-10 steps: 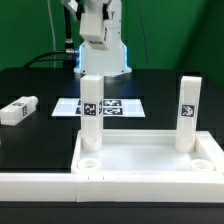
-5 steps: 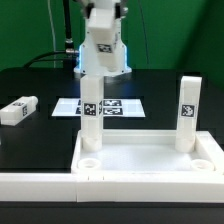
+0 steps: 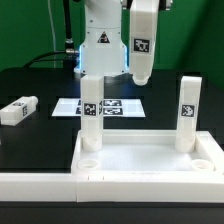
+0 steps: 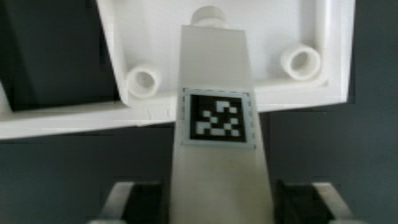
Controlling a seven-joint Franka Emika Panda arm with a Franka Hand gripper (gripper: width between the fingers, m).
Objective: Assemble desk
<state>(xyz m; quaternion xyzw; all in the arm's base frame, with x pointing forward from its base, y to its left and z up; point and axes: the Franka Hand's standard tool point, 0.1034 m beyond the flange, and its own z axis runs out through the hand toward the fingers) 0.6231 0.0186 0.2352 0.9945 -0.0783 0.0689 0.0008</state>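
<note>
The white desk slab [image 3: 150, 160] lies rim up at the front. Two legs stand upright in its far corner sockets, one on the exterior view's left [image 3: 91, 110] and one on its right [image 3: 188, 110]. My gripper [image 4: 217, 203] is shut on a third leg [image 3: 143, 45], which hangs upright in the air above and behind the slab, between the two standing legs. In the wrist view this tagged leg [image 4: 217, 110] runs out from between my fingers [image 4: 134, 200] over the slab's rim [image 4: 89, 110], with two open sockets [image 4: 148, 80] beside its tip. A fourth leg [image 3: 17, 110] lies loose on the table.
The marker board [image 3: 115, 106] lies flat behind the slab. The robot base [image 3: 100, 50] stands at the back. A long white border rail [image 3: 35, 185] runs along the front at the exterior view's left. The table is black.
The held leg has moved from in front of the robot base toward the exterior view's right and now hangs between the two standing legs. The slab and other legs have not moved.
</note>
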